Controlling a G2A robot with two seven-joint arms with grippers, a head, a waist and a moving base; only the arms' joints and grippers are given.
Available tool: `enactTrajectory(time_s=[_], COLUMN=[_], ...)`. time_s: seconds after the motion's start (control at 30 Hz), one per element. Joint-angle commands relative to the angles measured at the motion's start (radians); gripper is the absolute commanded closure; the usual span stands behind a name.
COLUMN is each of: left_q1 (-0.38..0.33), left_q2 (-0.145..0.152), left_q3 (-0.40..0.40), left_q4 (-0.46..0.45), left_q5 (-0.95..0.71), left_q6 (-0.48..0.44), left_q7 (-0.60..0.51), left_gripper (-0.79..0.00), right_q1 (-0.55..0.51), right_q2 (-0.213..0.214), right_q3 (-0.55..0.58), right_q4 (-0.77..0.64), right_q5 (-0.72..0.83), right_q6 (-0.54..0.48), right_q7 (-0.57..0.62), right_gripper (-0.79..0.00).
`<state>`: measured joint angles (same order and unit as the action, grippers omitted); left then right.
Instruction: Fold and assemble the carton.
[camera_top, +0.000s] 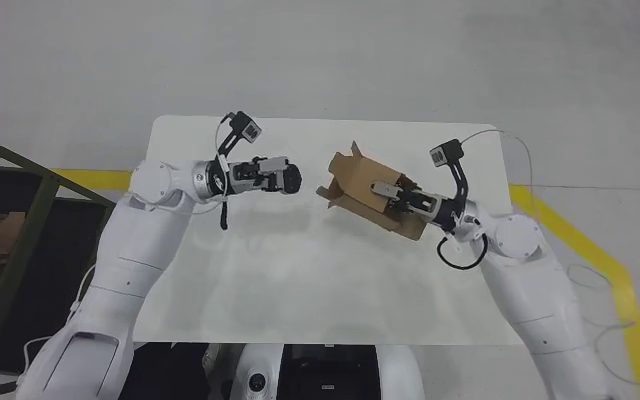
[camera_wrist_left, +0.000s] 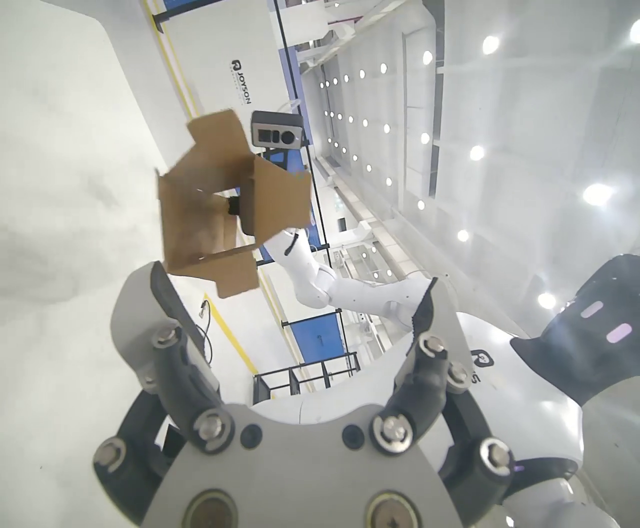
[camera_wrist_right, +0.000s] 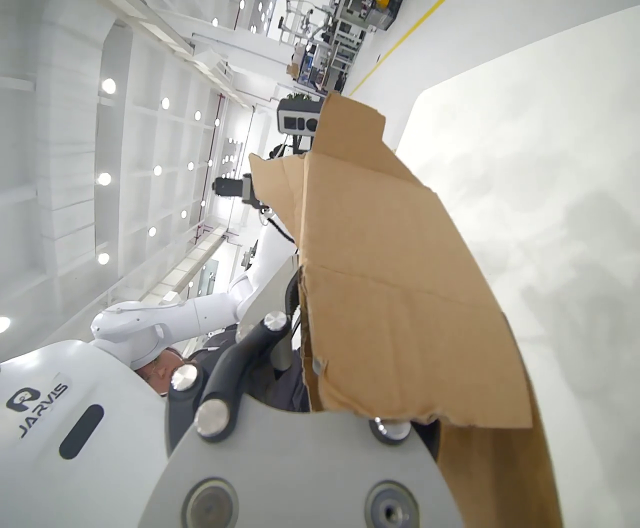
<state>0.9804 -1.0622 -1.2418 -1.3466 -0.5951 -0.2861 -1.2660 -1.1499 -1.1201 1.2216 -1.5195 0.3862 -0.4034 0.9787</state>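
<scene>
At a white table (camera_top: 300, 290) under ceiling lamps (camera_wrist_left: 597, 194), right jaws clamp the carton (camera_top: 358, 180); left jaws gape empty.

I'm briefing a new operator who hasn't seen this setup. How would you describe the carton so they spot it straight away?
Find the white table between the two arms. On its right half, the right gripper grips the carton. It is the only brown cardboard thing there, its flaps open toward the empty left gripper.
</scene>
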Motion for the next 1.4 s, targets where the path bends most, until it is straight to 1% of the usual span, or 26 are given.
enactTrajectory(time_s=[0.0,0.13,0.23,0.27,0.33,0.4,0.43,0.57,0.73,0.87,1.0,1.37], left_q1=[-0.002,-0.020,-0.031,-0.034,-0.034,-0.030,-0.028,-0.020,-0.009,-0.008,-0.018,-0.018], left_q2=[-0.003,-0.012,-0.018,-0.018,-0.018,-0.015,-0.013,-0.005,0.010,0.026,0.043,0.043], left_q3=[0.014,0.060,0.082,0.082,0.076,0.066,0.060,0.044,0.045,0.056,0.073,0.073], left_q4=[0.002,0.006,0.009,0.010,0.006,-0.006,-0.011,-0.045,-0.115,-0.154,-0.165,-0.165], left_q5=[0.015,0.068,0.101,0.113,0.141,0.186,0.209,0.298,0.431,0.548,0.548,0.548], left_q6=[-0.005,-0.040,-0.102,-0.129,-0.191,-0.250,-0.274,-0.358,-0.403,-0.428,-0.418,-0.418], left_q7=[0.013,0.033,0.054,0.063,0.072,0.082,0.084,0.090,0.134,0.160,0.150,0.150], left_gripper=[-0.785,-0.785,-0.785,-0.785,-0.785,-0.785,-0.785,-0.785,-0.785,-0.785,-0.785,-0.785], right_q1=[-0.009,-0.026,-0.030,-0.029,-0.016,0.021,0.036,0.093,0.141,0.166,0.177,0.177], right_q2=[0.003,0.006,0.009,0.011,0.013,0.019,0.019,0.020,0.018,0.014,0.011,0.011], right_q3=[0.006,0.016,0.029,0.034,0.030,0.043,0.038,0.038,0.025,0.007,-0.001,-0.001], right_q4=[-0.017,-0.040,-0.034,-0.027,-0.001,0.048,0.059,0.133,0.193,0.231,0.258,0.258], right_q5=[0.013,0.072,0.121,0.134,0.197,0.168,0.176,0.203,0.224,0.232,0.252,0.252], right_q6=[-0.002,0.000,0.026,0.040,0.094,0.128,0.145,0.185,0.200,0.202,0.207,0.207], right_q7=[0.022,0.064,0.094,0.107,0.195,0.235,0.266,0.328,0.369,0.374,0.359,0.359], right_gripper=[0.000,0.000,0.000,0.000,0.000,0.000,0.000,0.000,0.000,0.000,0.000,0.000])
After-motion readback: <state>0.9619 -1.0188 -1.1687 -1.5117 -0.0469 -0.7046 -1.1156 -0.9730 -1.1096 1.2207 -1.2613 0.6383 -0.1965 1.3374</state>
